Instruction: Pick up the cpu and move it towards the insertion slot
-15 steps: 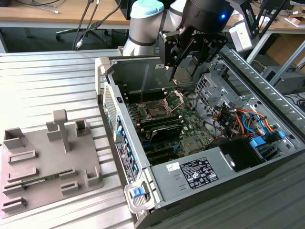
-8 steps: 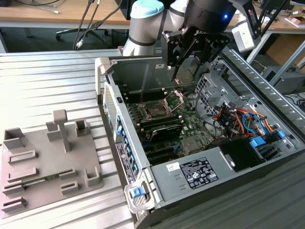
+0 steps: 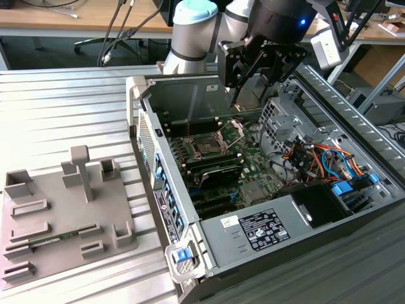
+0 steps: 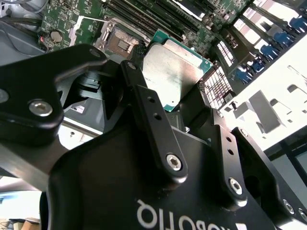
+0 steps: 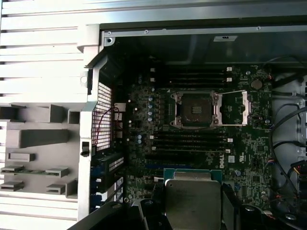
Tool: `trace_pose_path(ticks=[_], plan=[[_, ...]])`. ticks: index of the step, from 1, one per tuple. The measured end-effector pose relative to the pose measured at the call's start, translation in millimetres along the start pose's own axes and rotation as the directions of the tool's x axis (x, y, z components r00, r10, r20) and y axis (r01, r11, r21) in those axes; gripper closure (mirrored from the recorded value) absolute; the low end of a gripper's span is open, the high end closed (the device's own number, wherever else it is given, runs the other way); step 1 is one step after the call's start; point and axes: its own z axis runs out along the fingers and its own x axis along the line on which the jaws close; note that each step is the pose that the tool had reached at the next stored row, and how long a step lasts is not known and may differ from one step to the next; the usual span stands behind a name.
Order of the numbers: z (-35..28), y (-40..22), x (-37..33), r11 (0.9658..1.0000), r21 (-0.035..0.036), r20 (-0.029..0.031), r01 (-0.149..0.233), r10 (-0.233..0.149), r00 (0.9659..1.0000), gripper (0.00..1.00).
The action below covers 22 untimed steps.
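The cpu (image 4: 175, 72) is a flat square chip with a silvery top and a thin green rim. My gripper (image 4: 168, 84) is shut on it, one black finger on each side edge. In the exterior view the gripper (image 3: 253, 85) hangs above the far part of the open computer case, with the cpu (image 3: 251, 96) between the fingers. The insertion slot (image 5: 194, 109) is a dark square socket in a shiny frame on the motherboard, its silver retaining plate (image 5: 238, 108) swung open beside it. The cpu (image 5: 193, 199) is up in the air, apart from the slot (image 3: 207, 147).
The case's metal walls (image 3: 166, 190) ring the motherboard. Long black memory slots (image 5: 189, 143) flank the socket. Coloured cables (image 3: 316, 158) and a power supply (image 3: 256, 229) lie at the exterior view's right. A grey plastic tray (image 3: 63, 209) holding a green memory stick (image 3: 57, 238) lies outside the case.
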Motion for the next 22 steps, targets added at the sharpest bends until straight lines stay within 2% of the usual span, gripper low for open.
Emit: trace_pose_path(ticks=[22], plan=[[0.0,-0.4,-17.0,1.0000,0.0000,0.0000,0.000,0.000,1.0000,0.45]])
